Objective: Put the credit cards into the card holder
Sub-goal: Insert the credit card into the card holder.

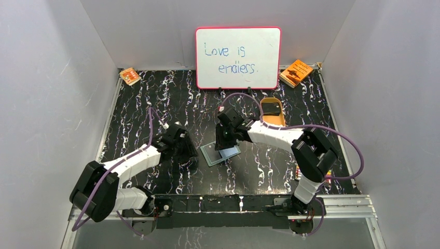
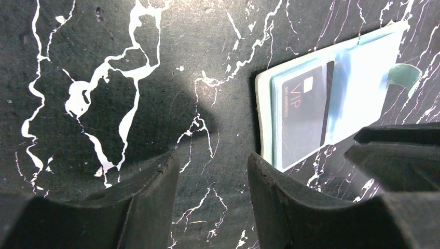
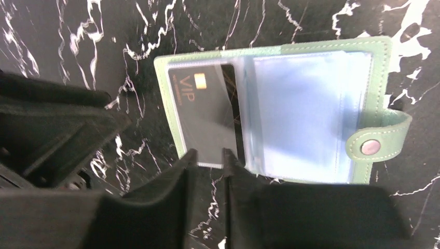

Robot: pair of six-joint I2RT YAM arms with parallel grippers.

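You have the card holder (image 3: 311,98) lying open and flat on the marbled black surface (image 1: 150,93), about midway between your two arms. Its green snap tab is at the end opposite the card. One credit card (image 3: 205,111) — dark, with "VIP" in coppery letters and a small gold chip — lies flat under the clear pocket at the holder's left end in the right wrist view.

Your right tool (image 3: 208,153) hangs over that card's near edge. Its jaws are narrow, with only a slit between them, and the surface shows through the slit, so nothing is seen clamped. Your left tool (image 2: 211,166) sits just beside the holder at its card end, not touching it. Its jaws stand moderately wide with only bare surface between them.

Toward the back, the tan oval tray (image 1: 273,120) carries a dark flat item (image 1: 270,108) — you cannot tell from above whether it is another card. A whiteboard (image 1: 237,57) stands at the rear wall, with an orange booklet (image 1: 129,76) in the left corner and a second orange booklet (image 1: 296,72) in the right.
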